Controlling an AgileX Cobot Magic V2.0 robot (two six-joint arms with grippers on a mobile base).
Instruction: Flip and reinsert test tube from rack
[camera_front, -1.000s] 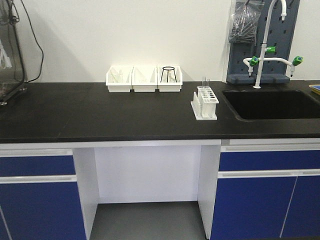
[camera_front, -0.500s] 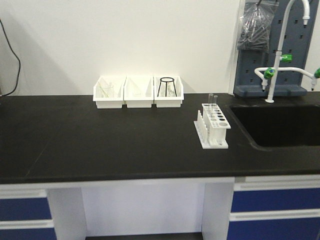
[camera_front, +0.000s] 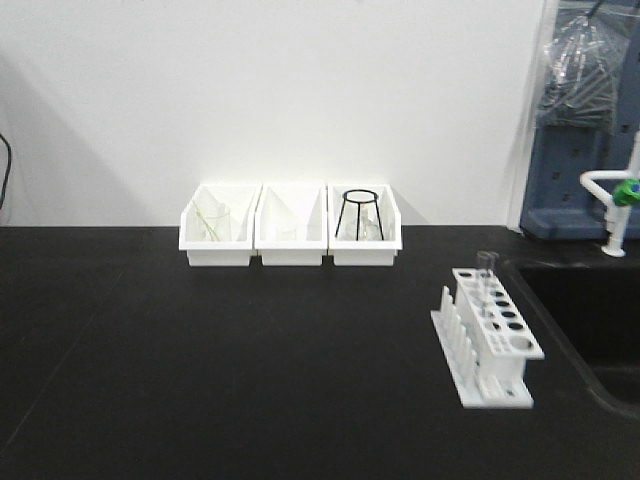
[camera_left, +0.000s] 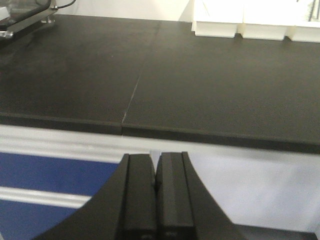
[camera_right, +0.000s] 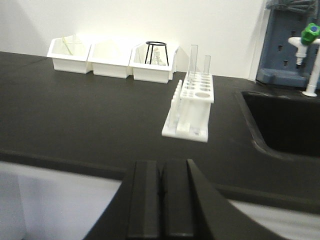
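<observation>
The white rack (camera_front: 490, 335) stands on the black counter (camera_front: 250, 360) at the right, next to the sink. A slim clear test tube (camera_front: 487, 272) stands upright in its far end. In the right wrist view the rack (camera_right: 192, 107) lies ahead beyond the counter edge, with two clear tubes (camera_right: 193, 61) upright at its far end. My right gripper (camera_right: 161, 167) is shut and empty, in front of the counter edge. My left gripper (camera_left: 155, 161) is shut and empty, in front of the counter's front edge. Neither gripper shows in the front view.
Three white storage bins (camera_front: 290, 228) stand against the back wall; the right one holds a black tripod (camera_front: 360, 214). A black sink (camera_front: 590, 320) lies right of the rack, with a faucet (camera_front: 622, 200) and a blue pegboard (camera_front: 585, 170) behind it.
The front view has come closer to the counter. The rack and bins look larger, and the rack now sits lower and further right in the frame.
</observation>
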